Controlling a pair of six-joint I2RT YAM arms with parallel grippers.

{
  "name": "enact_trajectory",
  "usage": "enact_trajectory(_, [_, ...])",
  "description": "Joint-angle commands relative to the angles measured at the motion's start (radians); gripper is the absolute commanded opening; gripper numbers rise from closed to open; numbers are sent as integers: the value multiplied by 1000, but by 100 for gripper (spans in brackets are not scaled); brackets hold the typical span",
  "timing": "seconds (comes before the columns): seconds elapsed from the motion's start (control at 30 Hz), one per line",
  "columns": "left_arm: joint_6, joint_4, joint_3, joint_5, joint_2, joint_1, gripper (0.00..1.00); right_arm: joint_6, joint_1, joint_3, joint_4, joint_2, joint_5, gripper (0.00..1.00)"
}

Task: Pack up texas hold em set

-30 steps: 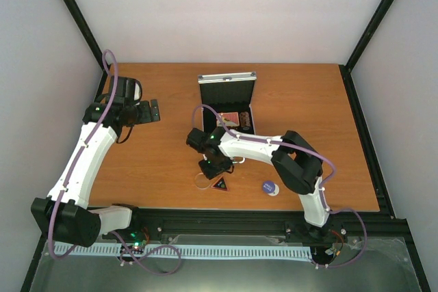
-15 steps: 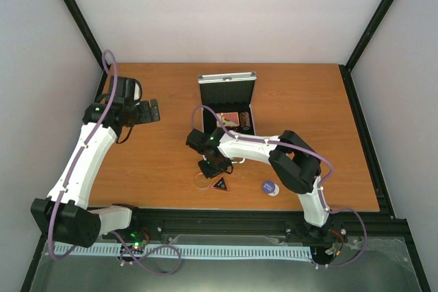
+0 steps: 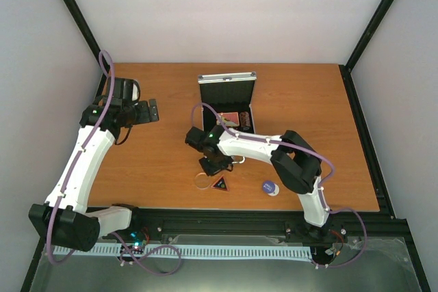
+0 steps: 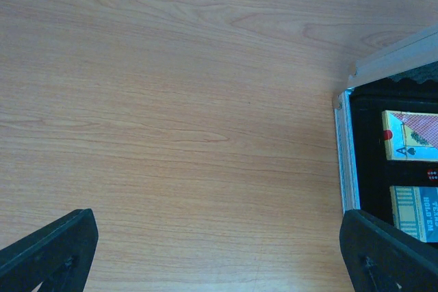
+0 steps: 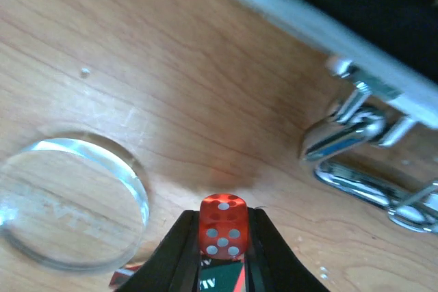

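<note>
The silver case (image 3: 226, 97) stands open at the table's middle back, with a pink deck (image 4: 410, 135) and a blue-yellow deck (image 4: 414, 211) in its black lining. My right gripper (image 3: 213, 166) is shut on a red die (image 5: 222, 226), held just above the wood in front of the case. The clear disc (image 5: 65, 200) lies left of it and the black triangle (image 3: 220, 184) just below it. The blue disc (image 3: 270, 187) lies at the front right. My left gripper (image 3: 153, 111) is open and empty over bare wood left of the case. The brown chip stack is hidden.
The case's chrome latch and handle (image 5: 363, 148) are close on the right of the die. Black frame rails run along the table's front and sides.
The right gripper with the die has shifted slightly back, towards the case. The left arm has shifted slightly upwards.
</note>
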Motion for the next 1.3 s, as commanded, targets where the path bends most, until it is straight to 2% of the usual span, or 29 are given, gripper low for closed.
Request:
enact_trajectory(0.0, [16, 2, 4, -9, -23, -2, 100, -8, -12, 102, -86, -85, 75, 4])
enact_trajectory(0.23, [14, 9, -3, -2, -26, -2, 100, 9, -146, 202, -92, -91, 150, 4])
enact_trajectory(0.47, [16, 2, 11, -3, -17, -3, 100, -25, -274, 338, -35, 45, 158, 3])
enact_trajectory(0.73, [17, -8, 12, -20, -16, -2, 100, -41, -308, 412, -11, 160, 140, 3])
enact_trajectory(1.27, [19, -2, 18, -23, 11, -3, 100, -15, -337, 343, 2, 198, 113, 3])
